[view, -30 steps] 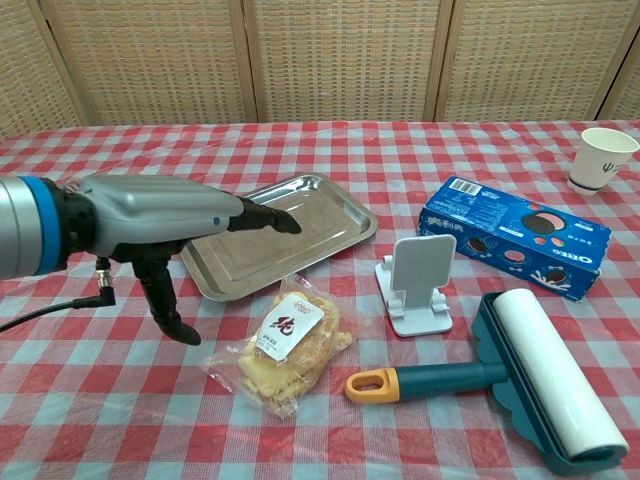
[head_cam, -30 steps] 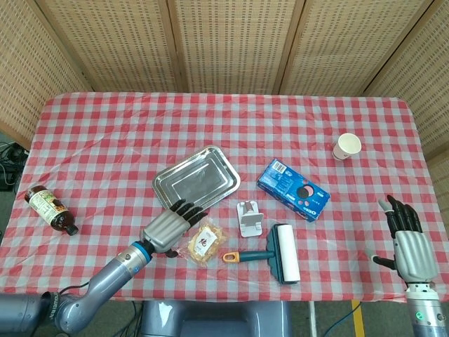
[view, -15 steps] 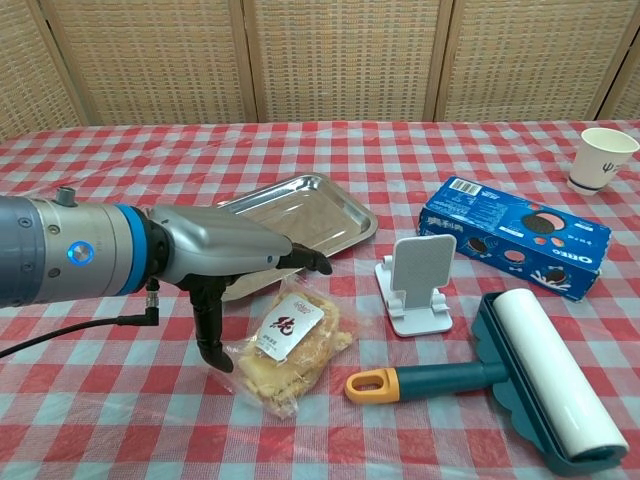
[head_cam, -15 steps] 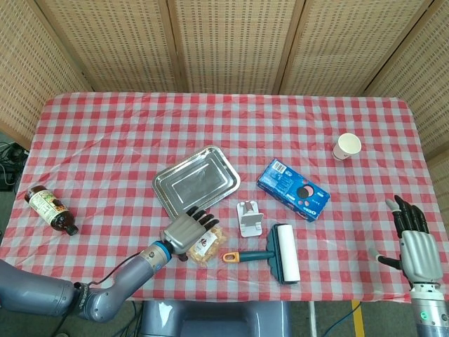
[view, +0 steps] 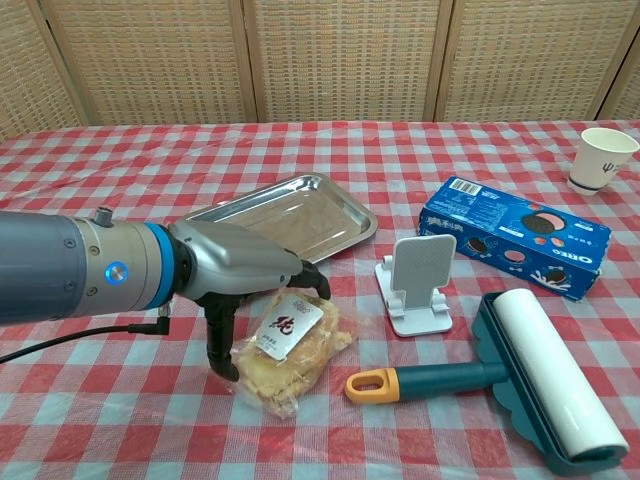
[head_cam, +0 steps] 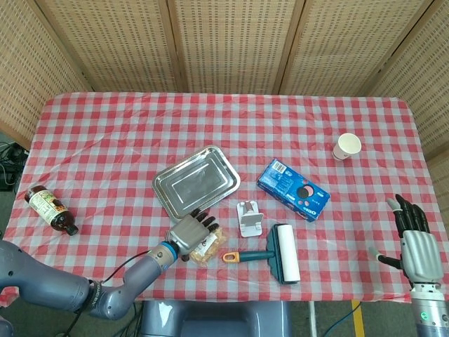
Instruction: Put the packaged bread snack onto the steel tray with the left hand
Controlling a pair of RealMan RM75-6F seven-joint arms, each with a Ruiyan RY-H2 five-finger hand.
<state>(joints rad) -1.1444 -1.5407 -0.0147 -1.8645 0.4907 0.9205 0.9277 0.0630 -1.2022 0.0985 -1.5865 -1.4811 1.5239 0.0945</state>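
The packaged bread snack (head_cam: 207, 246) (view: 296, 343), a clear packet with a white label, lies flat on the checked cloth just in front of the steel tray (head_cam: 196, 181) (view: 300, 208). My left hand (head_cam: 189, 233) (view: 250, 276) sits low over the packet's left half. Its fingers curve down over the packet's far edge by the tray's rim, and its thumb reaches down at the packet's near left corner. The packet still lies on the table. My right hand (head_cam: 412, 239) hovers off the table's right front corner, fingers spread, holding nothing.
A white phone stand (head_cam: 250, 218) (view: 420, 280) stands just right of the snack. A teal lint roller (head_cam: 280, 254) (view: 530, 375) lies in front of it. An Oreo box (head_cam: 293, 189) (view: 515, 235), a paper cup (head_cam: 346, 147) (view: 602, 158) and a sauce bottle (head_cam: 50, 208) lie further off.
My left hand moved right from beside the tray and came down over the snack packet, its fingers curling around it. The right hand barely shifted.
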